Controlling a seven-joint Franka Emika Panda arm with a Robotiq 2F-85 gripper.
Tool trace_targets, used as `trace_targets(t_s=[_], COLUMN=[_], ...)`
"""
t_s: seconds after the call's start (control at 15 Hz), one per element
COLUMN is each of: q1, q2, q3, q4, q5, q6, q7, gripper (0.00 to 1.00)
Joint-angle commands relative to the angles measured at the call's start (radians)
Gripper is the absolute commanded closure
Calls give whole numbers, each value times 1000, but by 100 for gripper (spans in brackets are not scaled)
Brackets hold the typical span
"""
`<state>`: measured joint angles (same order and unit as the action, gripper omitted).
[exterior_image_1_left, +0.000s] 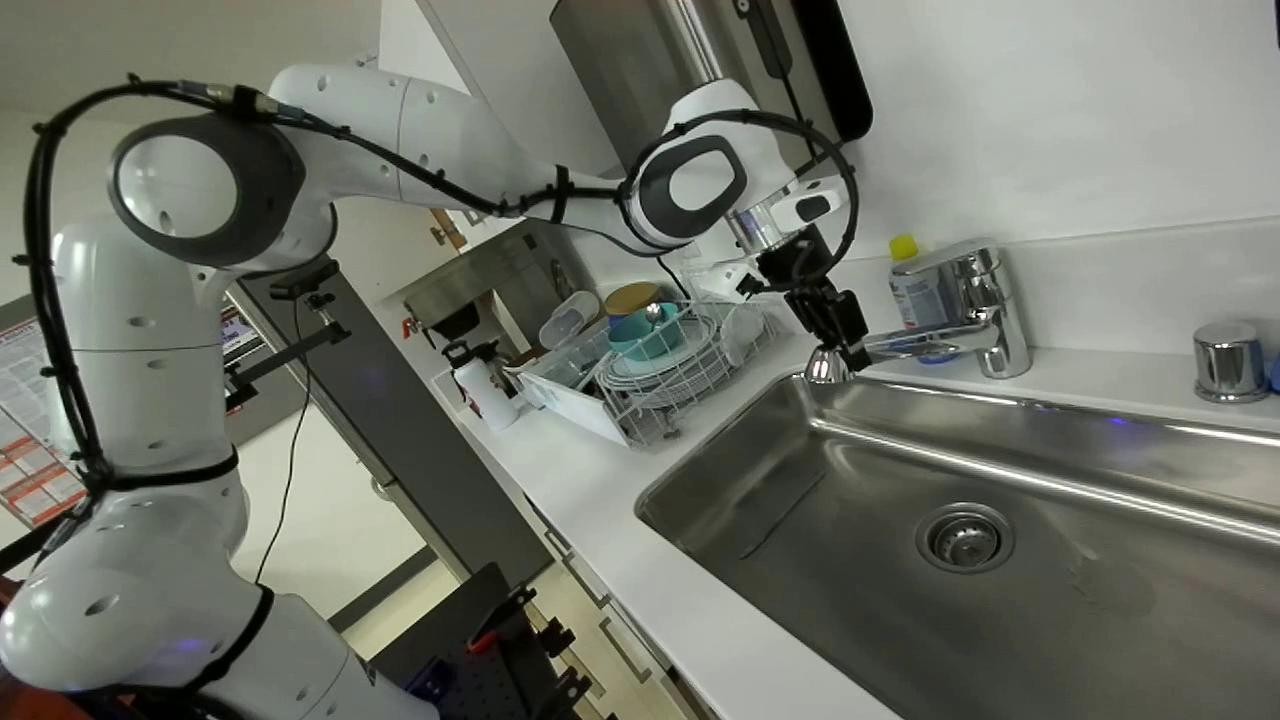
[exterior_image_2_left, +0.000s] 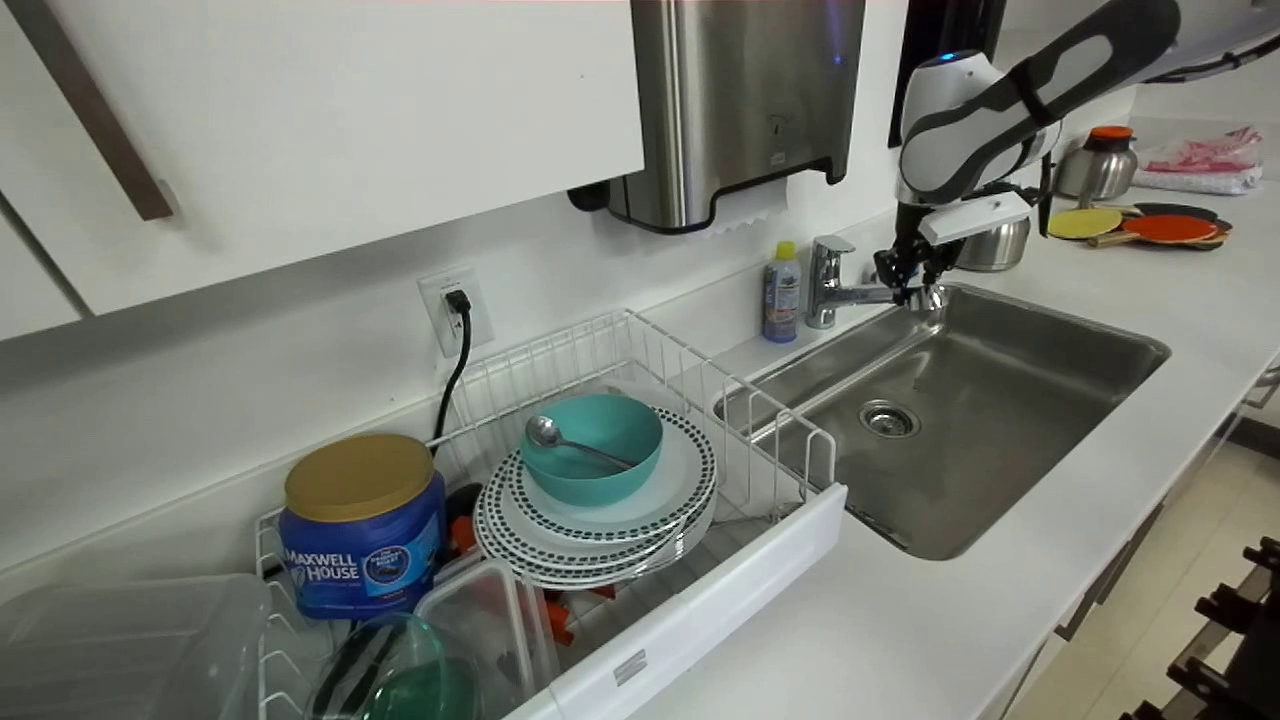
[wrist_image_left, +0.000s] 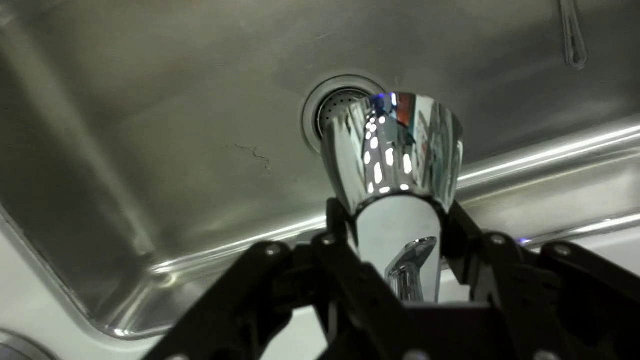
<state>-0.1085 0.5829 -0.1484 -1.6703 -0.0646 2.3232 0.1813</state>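
- We see the gripper (wrist_image_left: 395, 220) clenched on the chrome spout (wrist_image_left: 395, 150) of the faucet (exterior_image_1_left: 1003, 330), its dark fingers (wrist_image_left: 337, 220) pressed to both sides behind the flared tip.
- We find that mirror-bright spout reaching over the wall-side edge of the sink (exterior_image_1_left: 1100, 630).
- The sink looks to us like brushed steel, rounded at the corners, with a circular perforated drain (exterior_image_1_left: 966, 540).
- In an exterior view, we note a smooth teal bowl (exterior_image_2_left: 590, 485) holding a metal spoon (exterior_image_2_left: 545, 432), stacked on round white plates (exterior_image_2_left: 675, 480) with dark-patterned rims in a wire rack (exterior_image_2_left: 690, 630).
- We read "MAXWELL HOUSE" on a blue tub (exterior_image_2_left: 360, 545) with a tan lid (exterior_image_2_left: 360, 478).
- We cannot read the yellow-capped container (exterior_image_2_left: 782, 298).
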Motion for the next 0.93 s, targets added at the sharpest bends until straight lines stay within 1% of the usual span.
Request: trace_targets(t_s=[0.0, 0.2, 0.47, 0.87], q1=[-18, -44, -88, -134], q2=[9, 25, 79, 170], q3=[1, 5, 13, 23], q4=[37, 68, 139, 283], q5=[3, -1, 3, 11], q6=[-37, -54, -94, -211], q7=[-52, -150, -280, -395], gripper=[77, 78, 79, 79])
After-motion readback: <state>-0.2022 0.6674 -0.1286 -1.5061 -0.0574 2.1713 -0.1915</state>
